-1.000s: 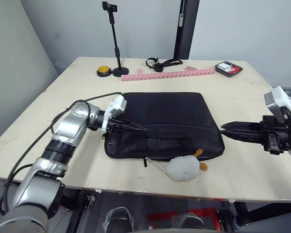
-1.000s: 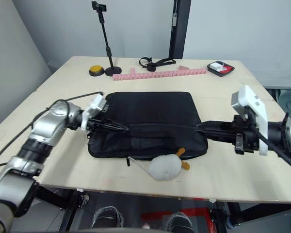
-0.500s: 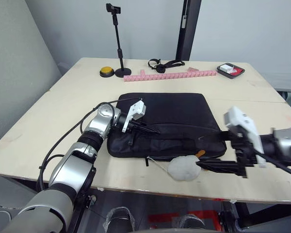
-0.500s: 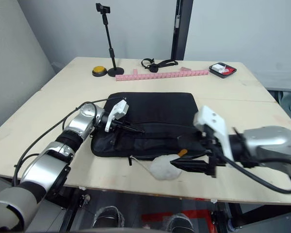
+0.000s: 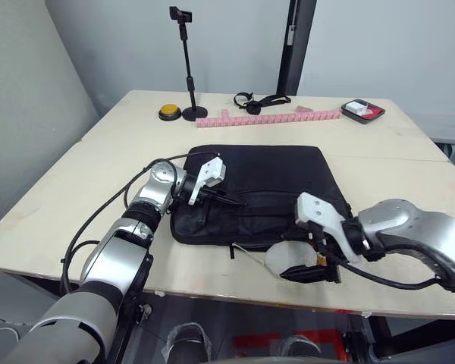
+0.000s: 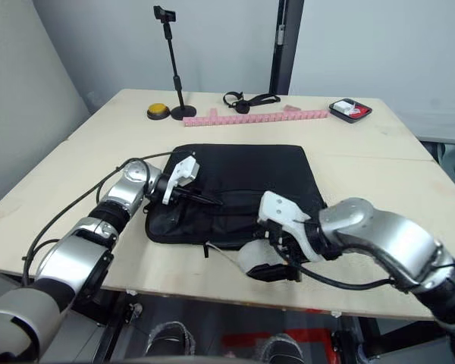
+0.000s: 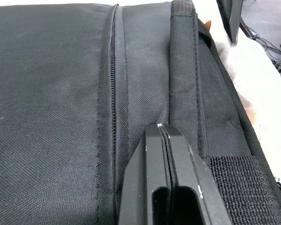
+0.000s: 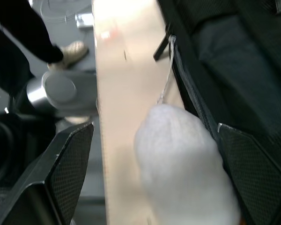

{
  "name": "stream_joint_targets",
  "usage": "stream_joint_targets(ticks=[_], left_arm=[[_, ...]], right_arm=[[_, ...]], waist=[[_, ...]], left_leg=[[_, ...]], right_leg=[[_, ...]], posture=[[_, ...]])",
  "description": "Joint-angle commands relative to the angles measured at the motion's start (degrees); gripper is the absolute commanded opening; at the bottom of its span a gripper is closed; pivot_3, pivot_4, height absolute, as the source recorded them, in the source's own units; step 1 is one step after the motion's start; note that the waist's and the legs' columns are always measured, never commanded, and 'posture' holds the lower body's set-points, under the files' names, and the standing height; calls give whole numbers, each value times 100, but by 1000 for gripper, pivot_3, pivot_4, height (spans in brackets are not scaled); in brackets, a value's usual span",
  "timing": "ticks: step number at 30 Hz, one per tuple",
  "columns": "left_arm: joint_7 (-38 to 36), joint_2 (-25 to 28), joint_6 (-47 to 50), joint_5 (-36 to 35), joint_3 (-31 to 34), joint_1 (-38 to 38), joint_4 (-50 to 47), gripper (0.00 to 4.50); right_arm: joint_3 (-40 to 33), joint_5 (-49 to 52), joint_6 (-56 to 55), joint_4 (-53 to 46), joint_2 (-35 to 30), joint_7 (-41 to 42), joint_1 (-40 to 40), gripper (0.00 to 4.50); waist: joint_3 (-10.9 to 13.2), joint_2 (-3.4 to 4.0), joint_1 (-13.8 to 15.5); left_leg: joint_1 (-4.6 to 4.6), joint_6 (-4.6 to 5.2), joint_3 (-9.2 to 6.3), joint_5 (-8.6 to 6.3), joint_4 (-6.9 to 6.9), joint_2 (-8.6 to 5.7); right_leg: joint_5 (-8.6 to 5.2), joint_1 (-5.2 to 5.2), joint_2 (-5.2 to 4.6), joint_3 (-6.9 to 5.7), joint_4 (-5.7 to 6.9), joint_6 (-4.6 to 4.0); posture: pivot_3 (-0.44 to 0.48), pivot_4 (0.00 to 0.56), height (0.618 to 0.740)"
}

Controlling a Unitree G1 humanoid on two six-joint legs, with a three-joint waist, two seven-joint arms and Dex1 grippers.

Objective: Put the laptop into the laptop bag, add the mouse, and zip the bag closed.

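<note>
The right gripper is spread wide, its two black fingers set either side of a lumpy white soft toy at the near edge of the large black fabric laptop bag. The left gripper is pressed shut, tips resting on the bag's top beside a zipper seam. The bag is laid flat mid-way across the pale wooden table.
</note>
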Motion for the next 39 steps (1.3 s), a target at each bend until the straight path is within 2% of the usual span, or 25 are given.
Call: stream_joint_targets(ticks=[1, 6, 7, 10, 11, 20, 30, 39], left_arm=[[25, 37, -81, 259, -21, 62, 98, 0], [62, 11, -207, 325, -25, 78, 175, 0], [78, 2, -223, 333, -25, 80, 185, 0], [92, -15, -273, 365, -32, 97, 220, 0], [95, -24, -290, 375, -31, 102, 230, 0], [182, -78, -555, 592, -74, 134, 380, 0], [158, -100, -695, 678, -134, 220, 462, 0], [220, -114, -1117, 1041, -349, 237, 652, 0]], right_arm=[[291, -556, -237, 253, 106, 141, -215, 4440], [593, -1083, -335, 420, 175, 245, -204, 4440], [606, -1146, -316, 449, 196, 245, -199, 4211], [570, -1273, -279, 488, 224, 268, -134, 3343], [521, -1276, -309, 446, 177, 323, -79, 2898], [-228, -796, -52, -79, -83, 540, 453, 28], [-1800, 21, 325, -857, -484, 456, 1573, 9], [-3311, -143, 56, -912, -1103, 607, 3334, 9]], waist=[[0, 0, 0], [0, 0, 1], [0, 0, 0], [0, 0, 2], [0, 0, 3], [0, 0, 38], [-1, -2, 94], [-9, -1, 121]], left_leg=[[-2, 2, 0, 1, 0, 0], [-5, 6, 0, 1, 1, -2], [-5, 6, 0, 1, 1, -2], [-3, 7, 0, 1, 1, -4], [-3, 7, 0, 1, 1, -4], [-5, 13, 1, 0, -1, -6], [-4, 19, 7, -2, -2, -9], [-6, 24, 15, -4, -11, -15]], right_leg=[[0, -1, -1, -1, 0, 0], [0, -1, -3, -2, -2, 0], [0, -1, -3, -2, -2, 0], [0, 0, -5, -2, -1, 0], [0, 0, -6, -2, -1, 0], [0, 2, -9, -3, -9, 0], [-1, 2, -22, 1, -17, 1], [-3, 4, -38, 0, -34, 5]], posture=[[0, 150, 733], [0, 150, 733], [0, 150, 733], [0, 150, 733], [0, 150, 733], [0, 150, 733], [0, 150, 733], [0, 150, 733]])
